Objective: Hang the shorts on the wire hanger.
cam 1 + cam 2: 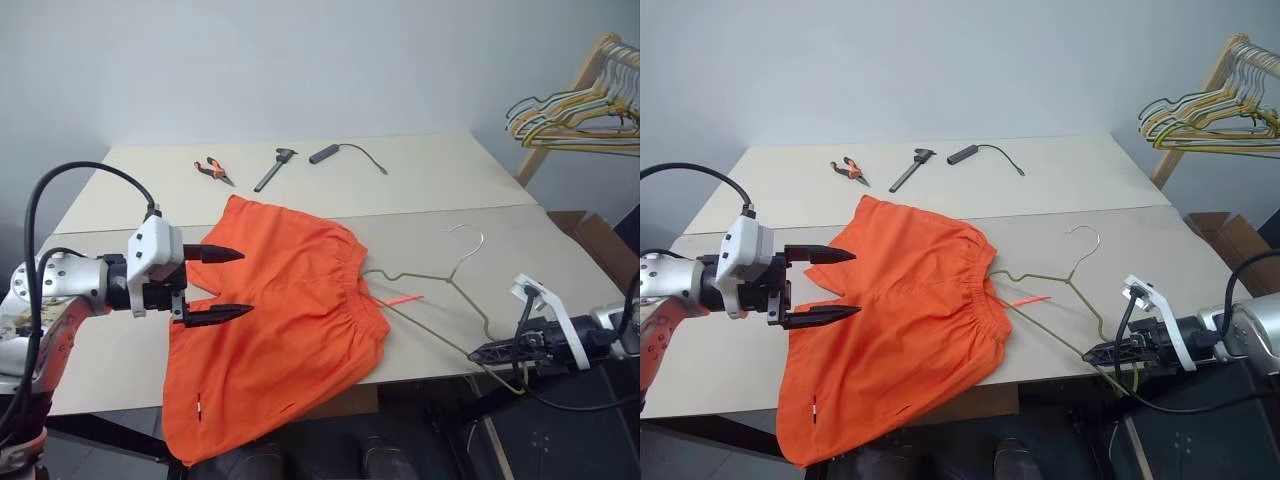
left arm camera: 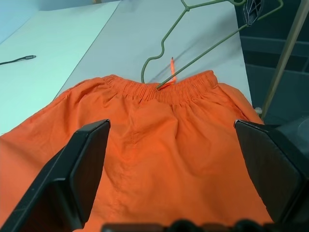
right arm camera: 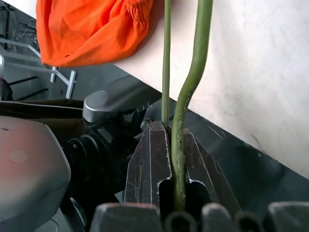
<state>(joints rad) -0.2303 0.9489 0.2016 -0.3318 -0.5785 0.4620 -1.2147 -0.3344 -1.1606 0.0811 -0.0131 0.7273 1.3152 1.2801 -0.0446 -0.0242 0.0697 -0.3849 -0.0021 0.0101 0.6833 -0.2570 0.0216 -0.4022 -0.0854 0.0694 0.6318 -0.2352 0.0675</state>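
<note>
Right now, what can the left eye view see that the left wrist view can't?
The left eye view takes in the pliers, the bunch of hangers, and the right claw shut on the wire hanger. The left wrist view looks out between the left claw's wide-open fingers, well above the fabric. Both show the orange shorts, their drawstring poking from the waistband, the wire hanger and the table.

One pair of orange shorts [image 1: 280,320], one olive wire hanger [image 1: 440,290], one pair of pliers [image 1: 213,170], one dark hand tool [image 1: 275,168], one cabled probe [image 1: 345,152], one bunch of hangers [image 1: 580,110].
</note>
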